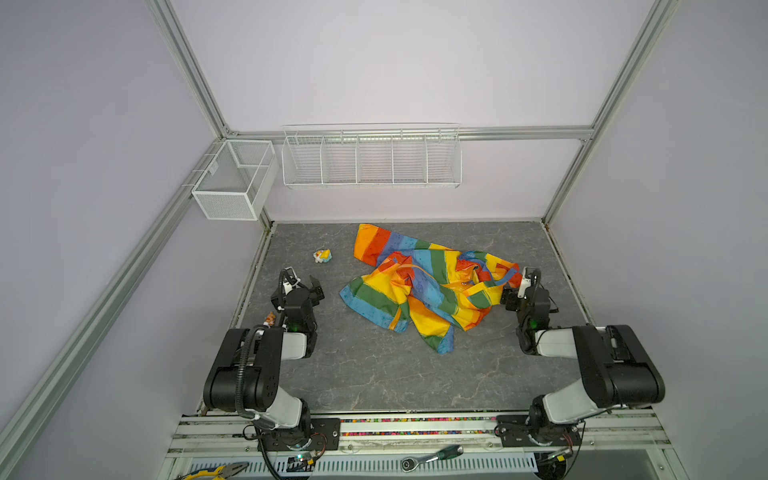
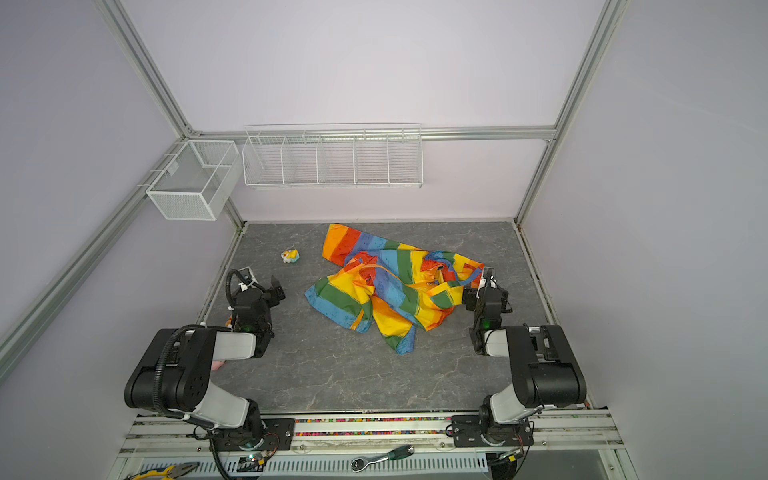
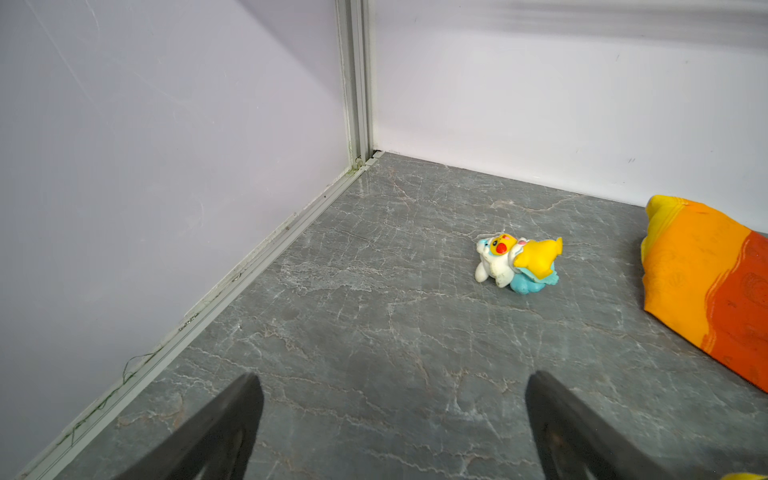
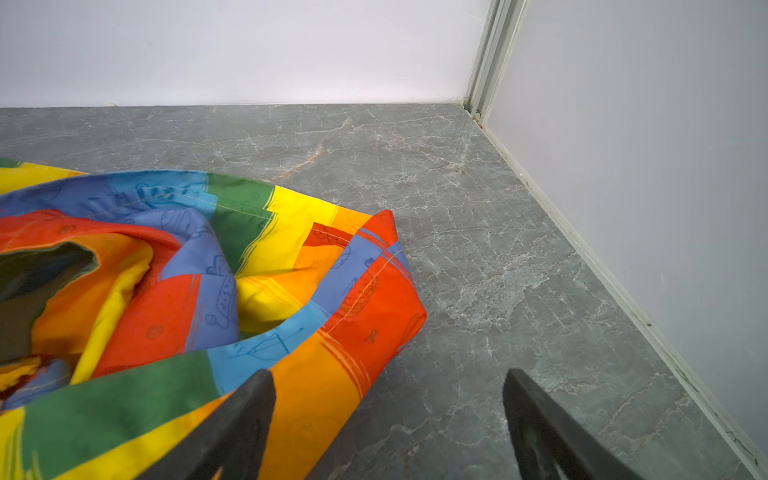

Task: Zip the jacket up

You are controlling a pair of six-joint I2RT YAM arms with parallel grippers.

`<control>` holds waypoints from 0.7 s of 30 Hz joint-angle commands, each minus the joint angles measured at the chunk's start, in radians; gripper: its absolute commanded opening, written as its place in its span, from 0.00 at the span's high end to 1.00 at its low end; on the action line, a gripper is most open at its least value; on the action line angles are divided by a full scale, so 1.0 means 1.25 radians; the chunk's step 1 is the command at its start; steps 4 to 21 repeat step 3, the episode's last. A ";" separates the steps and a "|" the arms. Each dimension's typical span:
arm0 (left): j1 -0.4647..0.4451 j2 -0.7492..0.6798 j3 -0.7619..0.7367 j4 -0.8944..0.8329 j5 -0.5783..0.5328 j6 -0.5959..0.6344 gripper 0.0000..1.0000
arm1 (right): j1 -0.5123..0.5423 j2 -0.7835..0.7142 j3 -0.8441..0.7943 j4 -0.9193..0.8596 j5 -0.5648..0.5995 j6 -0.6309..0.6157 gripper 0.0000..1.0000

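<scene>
Spreading the jacket [image 1: 428, 286] flat comes first, we judge: it lies crumpled on the counter [image 1: 374, 374], from the middle toward the back and right edges, and we cannot pick out the zipper's bottom ends. Our right claw [image 4: 386, 390] stands wide apart, holding nothing, one finger over the fabric. Our left claw [image 3: 390, 399] gapes too, empty, over bare counter near the left edge.

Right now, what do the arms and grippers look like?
Both the left arm and right arm have black joint housings with pale grey link covers and a green light near the wrist. A black ribbed hose runs along the left arm. The left gripper and right gripper have black tapered fingers.
</scene>
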 commanded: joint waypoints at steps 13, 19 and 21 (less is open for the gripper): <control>0.006 0.006 0.002 0.007 0.007 0.010 0.01 | -0.003 -0.006 0.000 0.012 -0.010 -0.019 0.12; 0.006 0.006 0.002 0.007 0.007 0.010 0.01 | -0.003 -0.006 0.000 0.012 -0.010 -0.019 0.12; 0.006 0.006 0.002 0.007 0.007 0.010 0.01 | -0.003 -0.006 0.000 0.012 -0.010 -0.019 0.12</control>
